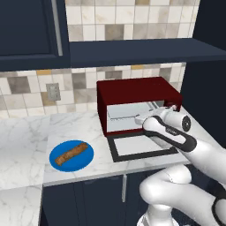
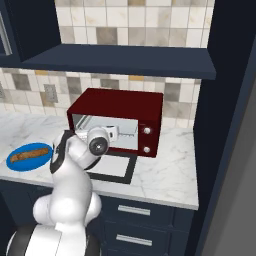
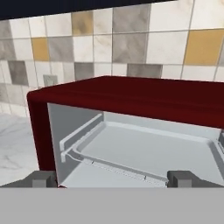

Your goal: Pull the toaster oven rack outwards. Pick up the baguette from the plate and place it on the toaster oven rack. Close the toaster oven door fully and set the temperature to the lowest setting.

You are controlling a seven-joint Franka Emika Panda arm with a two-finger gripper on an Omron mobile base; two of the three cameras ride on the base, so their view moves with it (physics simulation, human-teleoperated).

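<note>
In the hand view the hand [image 3: 112,178] pointed straight into the oven mouth, its two dark fingertips [image 3: 41,178] set far apart at the bottom corners of the frame, gripping nothing. Between them lay the front edge of the toaster oven rack [image 3: 144,151], a pale grey shelf inside the cavity, with bare room above it up to the dark red roof of the toaster oven [image 3: 131,94].

In the left base view the arm rose from the lower right and reached toward the centre, its wrist level with the oven opening. Below it the toaster oven door [image 1: 139,148] lay dropped flat on the bench [image 1: 26,141], its black frame reaching close to the bench's front edge. At lower left the plate [image 1: 71,155] sat well apart from the oven with open marble around it, the baguette [image 1: 72,153] lying diagonally across it.

In the right base view two pale knobs [image 2: 146,140] sat right of centre, and a dark shelf [image 2: 125,59] overhung the oven.
</note>
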